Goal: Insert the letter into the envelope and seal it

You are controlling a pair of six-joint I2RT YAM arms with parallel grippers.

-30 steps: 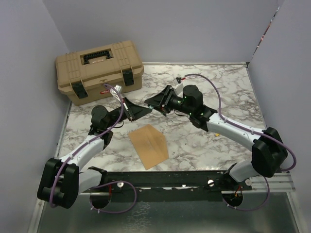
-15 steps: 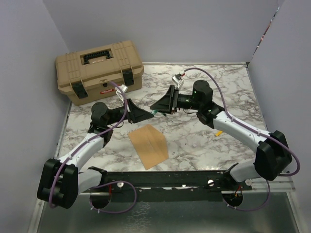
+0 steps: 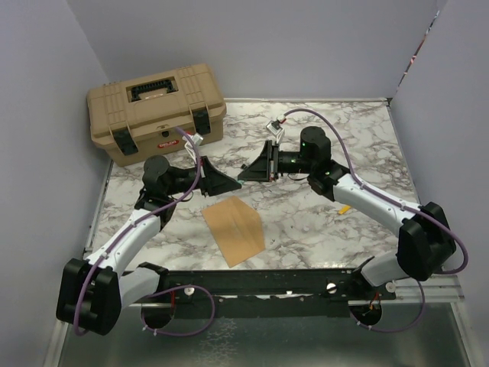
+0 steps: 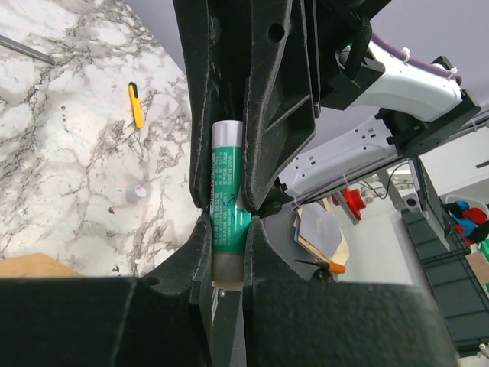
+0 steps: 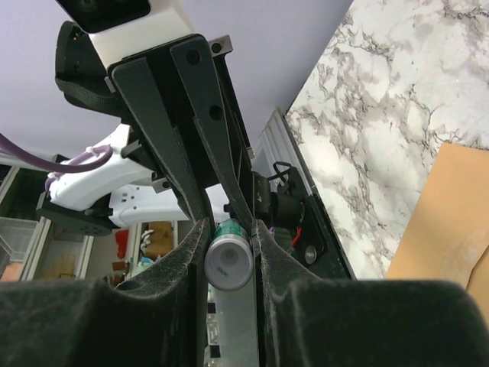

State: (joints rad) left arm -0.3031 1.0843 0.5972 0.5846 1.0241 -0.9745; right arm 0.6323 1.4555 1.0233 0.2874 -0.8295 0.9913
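The kraft-brown envelope lies flat on the marble table in front of both arms; it also shows in the right wrist view. The letter is not visible. Above the table, behind the envelope, my left gripper and right gripper meet tip to tip. Both are shut on one green glue stick. My left gripper clamps its lower body. My right gripper clamps the grey cap end.
A tan toolbox stands at the back left corner. A small yellow-orange tool lies under the right forearm and shows in the left wrist view, with a small white cap nearby. Walls close three sides.
Both grippers stay joined on the glue stick. The right wrist has turned and its gripper has moved slightly toward the front. The left arm has moved slightly toward the front. The envelope has not moved.
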